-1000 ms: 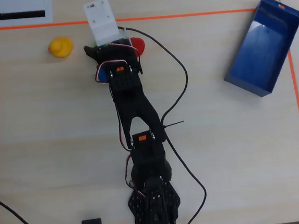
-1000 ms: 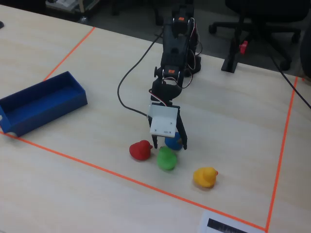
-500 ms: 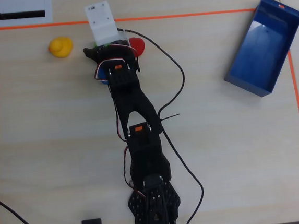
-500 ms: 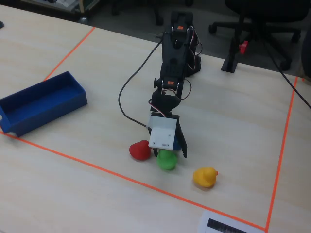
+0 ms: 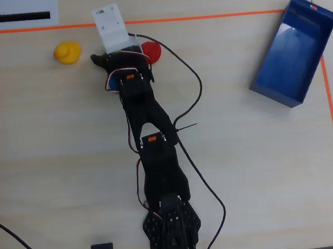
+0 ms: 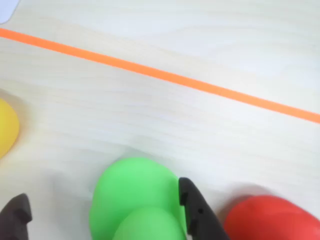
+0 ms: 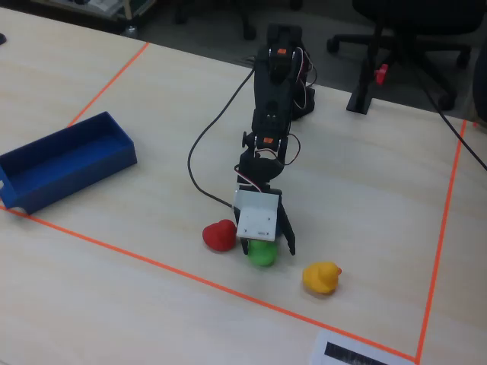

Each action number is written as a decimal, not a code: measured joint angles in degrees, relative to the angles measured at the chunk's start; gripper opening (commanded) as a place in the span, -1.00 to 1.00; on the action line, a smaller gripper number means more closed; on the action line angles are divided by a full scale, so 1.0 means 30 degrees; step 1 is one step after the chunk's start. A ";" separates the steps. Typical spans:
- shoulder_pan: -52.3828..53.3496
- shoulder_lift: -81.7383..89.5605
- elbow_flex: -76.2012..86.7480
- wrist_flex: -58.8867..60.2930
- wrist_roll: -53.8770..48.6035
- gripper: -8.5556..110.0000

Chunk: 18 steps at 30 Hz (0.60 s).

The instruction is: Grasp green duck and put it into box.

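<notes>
since the earlier frames the arm has reached further out and dropped, so the gripper (image 7: pixel 266 247) that stood over the blue duck now straddles the green duck (image 7: pixel 262 253). its jaws are apart: the wrist view shows the green duck (image 6: pixel 136 202) between them, one dark finger (image 6: pixel 197 212) against its right flank and the other finger (image 6: pixel 15 216) well clear at the left, nothing clamped yet

judging by this, the reach is done; closing, lifting and carrying to the box (image 5: pixel 294 51) are all left. the box sits empty, well apart, at the right edge of the overhead view

the red duck (image 6: pixel 267 220) lies just beside the inner finger and could get nudged. the yellow duck (image 7: pixel 322 277) sits near on the other side. the blue duck is hidden under the wrist. orange tape (image 6: pixel 165 75) runs just beyond, and the cable (image 5: pixel 188 76) loops beside the arm
</notes>
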 measured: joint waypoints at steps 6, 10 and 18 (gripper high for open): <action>0.0205 -0.0498 -0.0029 -0.0439 -0.0352 -0.19; 0.0469 -0.0498 0.0381 -0.0498 -0.0381 -0.19; 0.0703 -0.0146 0.1377 -0.0791 -0.0381 -0.21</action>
